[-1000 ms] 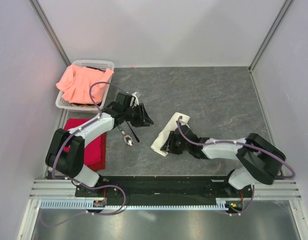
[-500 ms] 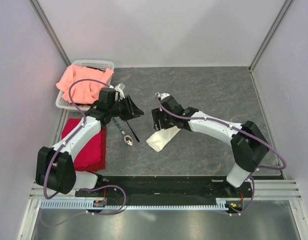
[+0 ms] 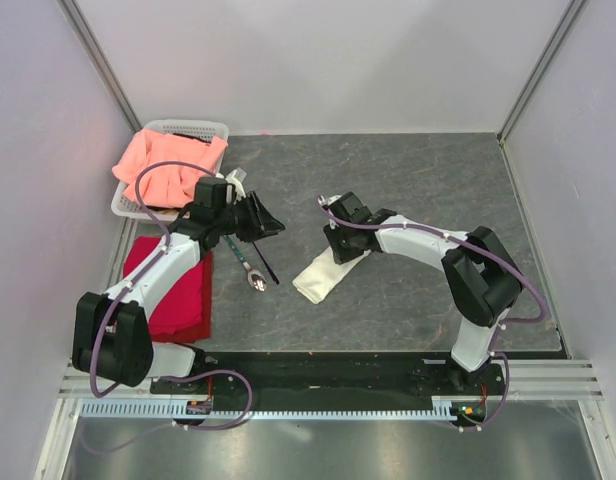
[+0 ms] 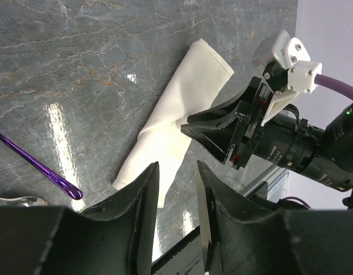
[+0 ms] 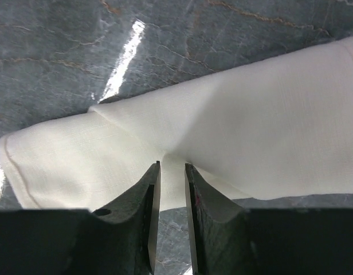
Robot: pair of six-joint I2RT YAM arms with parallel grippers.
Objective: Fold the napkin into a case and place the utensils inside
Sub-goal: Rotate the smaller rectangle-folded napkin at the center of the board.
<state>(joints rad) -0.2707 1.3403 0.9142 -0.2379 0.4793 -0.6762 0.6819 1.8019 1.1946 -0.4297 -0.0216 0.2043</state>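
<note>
The napkin (image 3: 323, 274) lies folded into a narrow cream-white case on the grey table, and it also shows in the left wrist view (image 4: 182, 103). My right gripper (image 3: 343, 247) is at its far end. In the right wrist view the gripper (image 5: 171, 166) has its fingers nearly closed, over a puckered fold of the cloth (image 5: 234, 126). The utensils lie left of the case: a silver-bowled spoon (image 3: 256, 281) and a slim purple piece (image 3: 265, 267) with a round head (image 4: 73, 192). My left gripper (image 3: 263, 220) (image 4: 176, 167) hovers above them, slightly open and empty.
A white basket (image 3: 203, 128) holding a salmon-pink cloth (image 3: 163, 165) stands at the far left. A red cloth (image 3: 178, 295) lies at the near left under my left arm. White walls enclose the table on three sides.
My right gripper went from the napkin's near end to its far end and the napkin shifted slightly to the left. My left arm pulled back toward the far left.
</note>
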